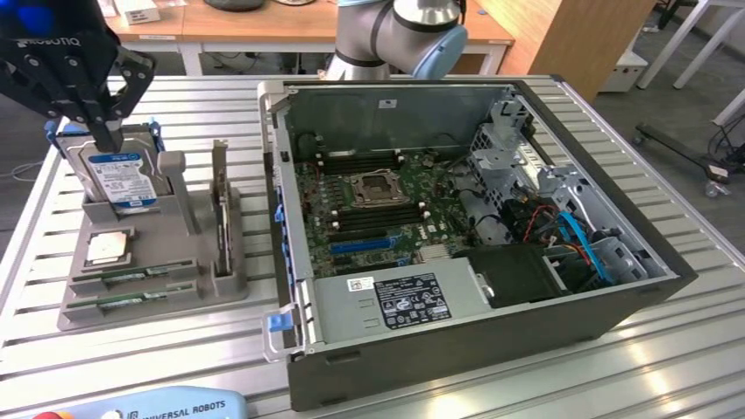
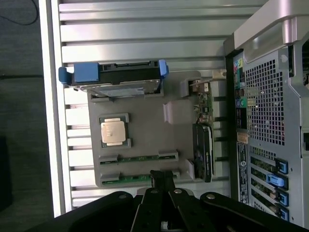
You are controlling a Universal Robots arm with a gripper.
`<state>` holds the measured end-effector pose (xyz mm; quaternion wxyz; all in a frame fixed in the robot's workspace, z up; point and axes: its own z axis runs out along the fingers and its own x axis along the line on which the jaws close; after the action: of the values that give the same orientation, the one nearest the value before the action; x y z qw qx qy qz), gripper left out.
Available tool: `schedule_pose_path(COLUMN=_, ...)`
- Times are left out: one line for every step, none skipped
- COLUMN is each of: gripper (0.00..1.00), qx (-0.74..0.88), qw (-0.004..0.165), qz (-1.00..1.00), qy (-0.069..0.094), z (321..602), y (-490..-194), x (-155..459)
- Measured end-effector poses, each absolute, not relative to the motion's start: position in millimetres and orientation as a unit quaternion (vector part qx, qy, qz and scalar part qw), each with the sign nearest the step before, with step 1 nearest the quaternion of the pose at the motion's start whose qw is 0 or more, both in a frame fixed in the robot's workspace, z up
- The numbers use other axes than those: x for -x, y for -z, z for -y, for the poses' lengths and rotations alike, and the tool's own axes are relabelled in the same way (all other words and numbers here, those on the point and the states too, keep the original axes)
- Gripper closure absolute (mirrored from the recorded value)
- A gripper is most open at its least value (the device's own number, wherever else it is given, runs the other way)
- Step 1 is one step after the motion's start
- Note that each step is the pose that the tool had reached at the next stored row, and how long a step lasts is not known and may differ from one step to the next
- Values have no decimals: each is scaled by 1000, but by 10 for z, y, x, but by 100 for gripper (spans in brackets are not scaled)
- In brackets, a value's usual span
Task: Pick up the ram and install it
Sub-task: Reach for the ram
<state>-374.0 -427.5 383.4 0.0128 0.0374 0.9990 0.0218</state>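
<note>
Two ram sticks, thin green boards, lie in slots at the near end of the grey holder (image 1: 174, 297): one ram stick (image 1: 134, 275) and a second ram stick (image 1: 126, 300) beside it. The wrist view has them as ram stick (image 2: 140, 158) and ram stick (image 2: 128, 179). My black gripper (image 1: 106, 138) hangs in the air over the holder's far end, above the hard drive, its fingers shut with nothing between them. In the wrist view the gripper (image 2: 161, 175) has its closed tips over the holder's edge by the ram sticks.
The holder also carries an upright hard drive (image 1: 117, 179), a square processor chip (image 1: 107, 247) and a card on edge (image 1: 219, 209). The open computer case (image 1: 605, 288) with its motherboard (image 1: 361, 209) stands at the exterior view's right. A teach pendant (image 1: 152, 406) lies at the table's near edge.
</note>
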Motion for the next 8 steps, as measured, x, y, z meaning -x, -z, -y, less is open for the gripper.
schedule_pose_path(gripper=90, qx=-37, qw=13, qz=-999, qy=-22, z=4283, y=-3834, x=3741)
schedule_pose_path(gripper=90, qx=-37, qw=13, qz=-999, qy=-22, z=4291, y=-3834, x=3740)
schedule_pose_path(gripper=90, qx=-37, qw=13, qz=-999, qy=-22, z=4300, y=-3834, x=3740)
schedule_pose_path(gripper=90, qx=-37, qw=13, qz=-999, qy=-22, z=4307, y=-3834, x=3740)
schedule_pose_path(gripper=90, qx=-37, qw=13, qz=-999, qy=-22, z=4315, y=-3834, x=3740)
schedule_pose_path(gripper=90, qx=-37, qw=13, qz=-999, qy=-22, z=4323, y=-3834, x=3740)
schedule_pose_path(gripper=90, qx=-37, qw=13, qz=-999, qy=-22, z=4332, y=-3834, x=3740)
schedule_pose_path(gripper=90, qx=-37, qw=13, qz=-999, qy=-22, z=4341, y=-3834, x=3740)
